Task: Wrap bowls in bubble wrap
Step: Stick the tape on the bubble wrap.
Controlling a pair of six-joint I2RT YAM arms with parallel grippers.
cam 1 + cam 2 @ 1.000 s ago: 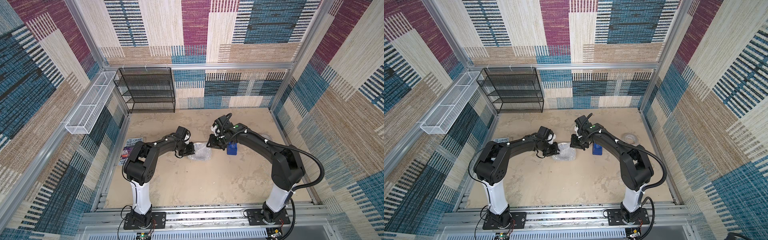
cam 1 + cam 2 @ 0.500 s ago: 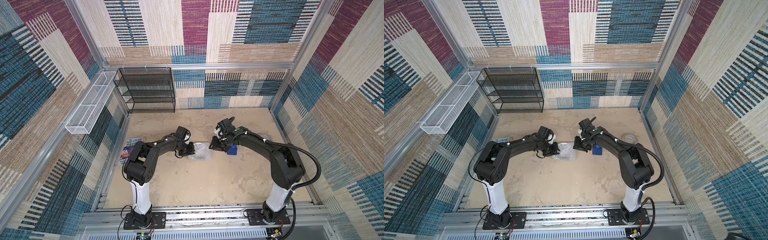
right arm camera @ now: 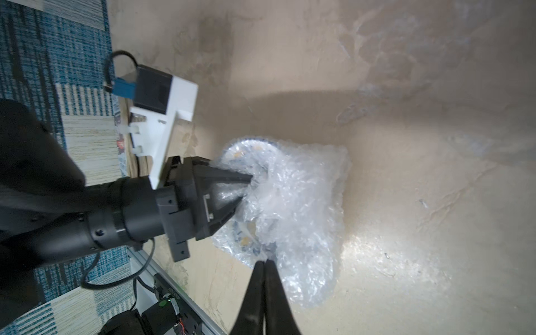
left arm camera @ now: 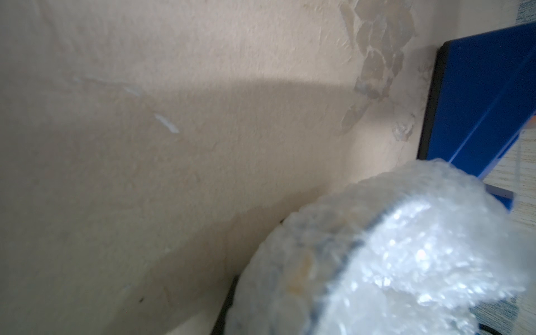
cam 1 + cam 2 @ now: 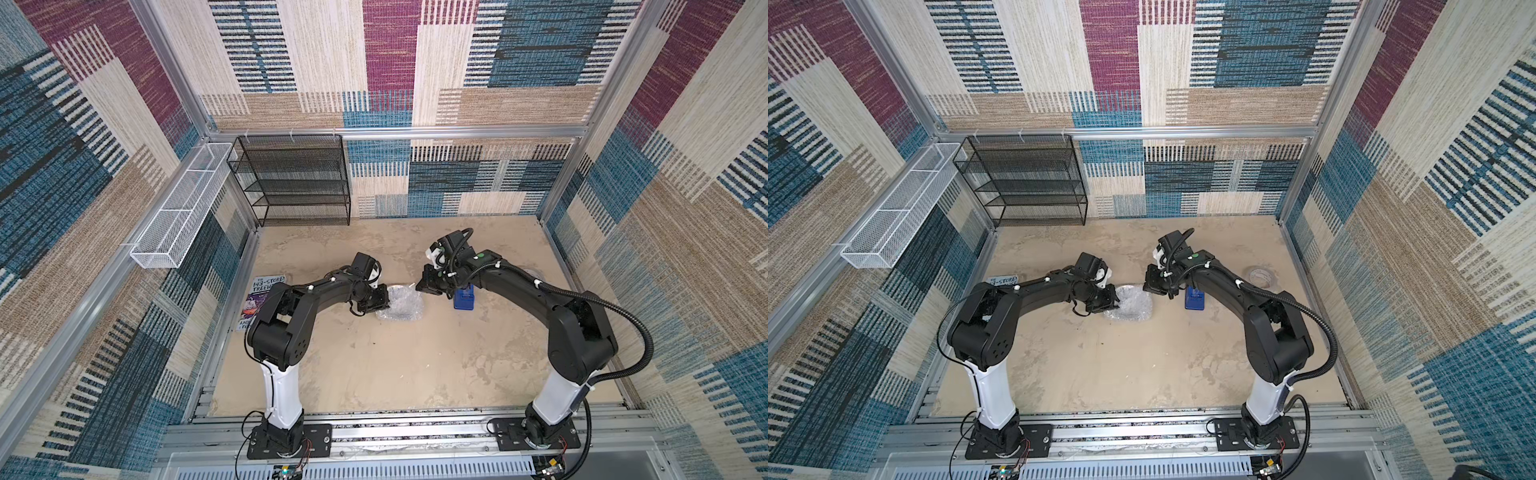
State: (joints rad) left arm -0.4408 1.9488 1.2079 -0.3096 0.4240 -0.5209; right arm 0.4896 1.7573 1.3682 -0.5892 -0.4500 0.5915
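Where it lies mid-worktop, one bowl sits bundled in one crumpled sheet of bubble wrap. The left pincer clamps the wrap over the bowl's rim. The right pincer is closed, tips raised near the wrap; whether film is pinched cannot be told. One blue tape dispenser stands near, one tape roll farther off, and one book lies at the worktop's edge.
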